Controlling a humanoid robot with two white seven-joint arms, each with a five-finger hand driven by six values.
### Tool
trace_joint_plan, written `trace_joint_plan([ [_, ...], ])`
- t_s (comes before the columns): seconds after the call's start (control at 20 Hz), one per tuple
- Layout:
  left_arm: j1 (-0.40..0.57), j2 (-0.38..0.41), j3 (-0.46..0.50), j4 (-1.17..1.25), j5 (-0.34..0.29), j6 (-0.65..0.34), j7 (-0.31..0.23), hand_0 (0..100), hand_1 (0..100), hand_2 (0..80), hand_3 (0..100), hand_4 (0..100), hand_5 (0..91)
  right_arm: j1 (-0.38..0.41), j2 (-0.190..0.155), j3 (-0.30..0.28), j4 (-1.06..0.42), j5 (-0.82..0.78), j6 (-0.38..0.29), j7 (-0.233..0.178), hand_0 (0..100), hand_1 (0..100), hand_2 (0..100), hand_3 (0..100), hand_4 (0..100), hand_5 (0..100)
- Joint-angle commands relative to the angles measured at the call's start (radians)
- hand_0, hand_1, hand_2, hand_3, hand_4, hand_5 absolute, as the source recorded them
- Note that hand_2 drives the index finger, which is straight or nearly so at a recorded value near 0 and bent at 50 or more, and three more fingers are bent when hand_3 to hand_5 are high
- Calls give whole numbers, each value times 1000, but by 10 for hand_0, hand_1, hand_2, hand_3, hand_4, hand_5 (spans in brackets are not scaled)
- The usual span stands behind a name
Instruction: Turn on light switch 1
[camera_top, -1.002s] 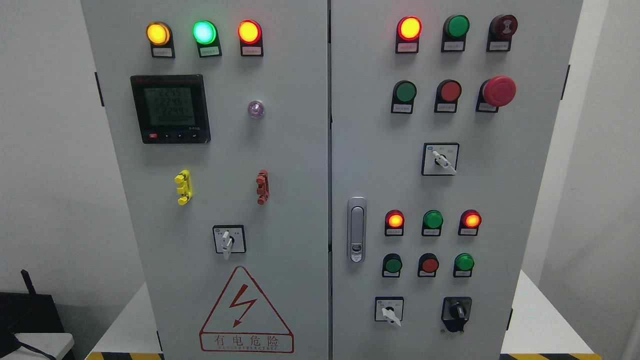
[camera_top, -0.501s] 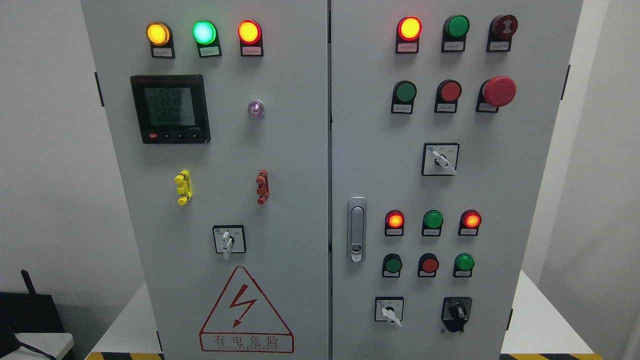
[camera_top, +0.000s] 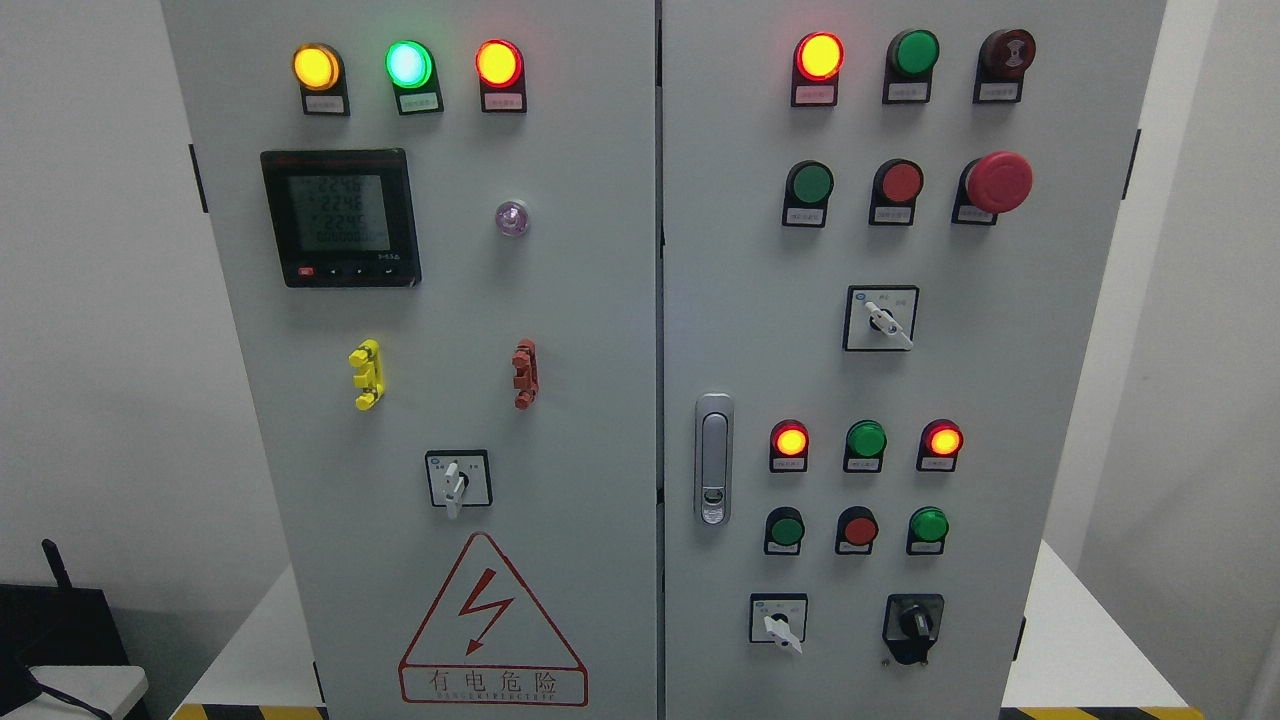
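Grey sheet steel fills the view: a two-door cabinet (camera_top: 560, 330) seen square on. Compared with a second ago, almost nothing differs. Only the digits on the meter (camera_top: 340, 218) flicker, and every lamp and knob sits as it did. The left hand and the right hand are both out of view, so whether their fingers are spread or curled cannot be told. By this evidence the task has not begun, and the reach has yet to enter the frame.

Which control is light switch 1 cannot be read, as the labels are too small. Likely candidates are the white rotary knobs: one low on the left door (camera_top: 455, 482), one mid right door (camera_top: 882, 320), one at the bottom right (camera_top: 780, 624), with a black knob (camera_top: 914, 624) beside it. Each one stands on the vertical face ahead. With no fingers showing, none is near any of them. The first move probably calls for raising an arm to the right knob.
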Motion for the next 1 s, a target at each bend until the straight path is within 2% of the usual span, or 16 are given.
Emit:
trace_joint_plan([
  [0.0, -80, -10, -217, -116, -45, 30, 66, 152, 228, 385, 481, 554, 317, 0, 0, 0, 0, -17, -1, 0, 120, 389, 0, 0, 0, 0],
  [0.1, -94, -17, -267, -119, -46, 53, 95, 154, 238, 399, 496, 566, 343, 0, 0, 0, 0, -18, -1, 0, 120, 389, 0, 0, 0, 0],
  [0.2, -100, -24, -313, -120, -46, 70, 143, 143, 258, 407, 520, 590, 428, 0, 0, 0, 0, -17, -1, 0, 120, 389, 0, 0, 0, 0],
  [0.35, -125, -34, -369, -120, -46, 105, 181, 133, 277, 419, 556, 615, 520, 0, 0, 0, 0, -17, -1, 0, 120, 389, 0, 0, 0, 0],
  [0.55, -160, -49, -426, -123, -51, 148, 216, 122, 303, 433, 580, 631, 551, 0, 0, 0, 0, -17, -1, 0, 120, 389, 0, 0, 0, 0],
  [0.65, -162, -56, -449, -120, -84, 156, 224, 101, 332, 441, 582, 636, 558, 0, 0, 0, 0, -18, -1, 0, 120, 389, 0, 0, 0, 0],
  [0.85, -183, -61, -502, -120, -110, 205, 305, 79, 361, 445, 587, 637, 560, 0, 0, 0, 0, -17, -1, 0, 120, 389, 0, 0, 0, 0],
  [0.95, -197, -64, -508, -119, -110, 222, 315, 65, 396, 454, 594, 640, 567, 0, 0, 0, 0, -17, -1, 0, 120, 389, 0, 0, 0, 0],
])
